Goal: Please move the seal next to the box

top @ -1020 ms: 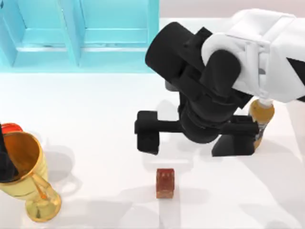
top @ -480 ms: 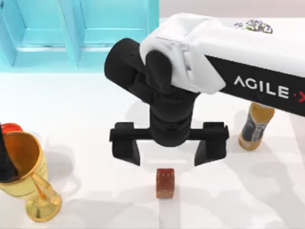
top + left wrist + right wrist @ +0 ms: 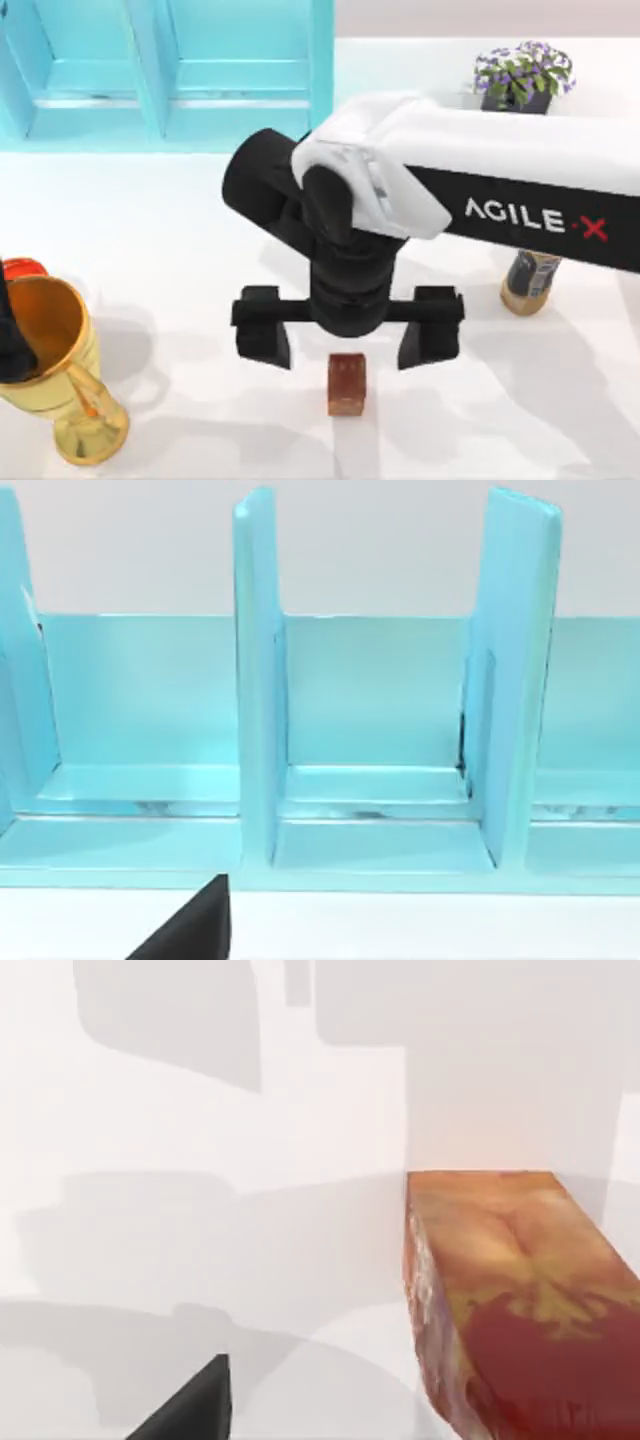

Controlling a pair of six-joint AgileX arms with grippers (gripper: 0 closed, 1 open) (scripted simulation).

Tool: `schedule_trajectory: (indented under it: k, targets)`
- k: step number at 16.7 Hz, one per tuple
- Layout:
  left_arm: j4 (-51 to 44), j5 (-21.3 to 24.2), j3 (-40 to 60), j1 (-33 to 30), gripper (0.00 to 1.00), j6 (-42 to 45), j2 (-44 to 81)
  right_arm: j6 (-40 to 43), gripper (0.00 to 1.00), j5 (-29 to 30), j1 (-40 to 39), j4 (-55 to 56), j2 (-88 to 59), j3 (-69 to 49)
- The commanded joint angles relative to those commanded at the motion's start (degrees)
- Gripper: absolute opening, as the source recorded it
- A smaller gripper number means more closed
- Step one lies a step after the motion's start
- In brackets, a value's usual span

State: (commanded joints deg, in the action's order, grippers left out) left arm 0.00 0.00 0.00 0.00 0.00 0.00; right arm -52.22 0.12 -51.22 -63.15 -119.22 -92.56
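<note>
Top view: the right tool (image 3: pixel 347 335) hangs spread wide, released, just behind the seal (image 3: pixel 346 383), which stands alone on the white bench (image 3: pixel 180 230) near the front edge, ungrasped and well apart from the blue box (image 3: pixel 165 75) at the back left. So the task looks barely begun: grasp, carry and placing all remain. One seal, one box, one amber bottle (image 3: pixel 527 282), one gold goblet (image 3: pixel 60 375), one potted plant (image 3: pixel 520 75)

Left wrist view: the box's dividers, close; the left tool's state I cannot tell

Right wrist view: the seal (image 3: pixel 520 1300) close below, nothing touching it
</note>
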Motion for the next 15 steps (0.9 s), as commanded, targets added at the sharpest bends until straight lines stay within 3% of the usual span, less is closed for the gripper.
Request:
schedule_trajectory:
  k: [4,9,15]
  targets:
    - [0.00,0.00,0.00,0.00,1.00,0.00,0.00,-0.22,1.00,0.02,-0.17,9.48,-2.56,6.78]
    - [0.00,0.00,0.00,0.00,1.00,0.00,0.00,-0.28,1.00,0.03,-0.22,10.83,-3.03,7.98]
    - [0.00,0.00,0.00,0.00,1.00,0.00,0.00,-0.28,0.55,0.03,-0.22,10.83,-3.03,7.98]
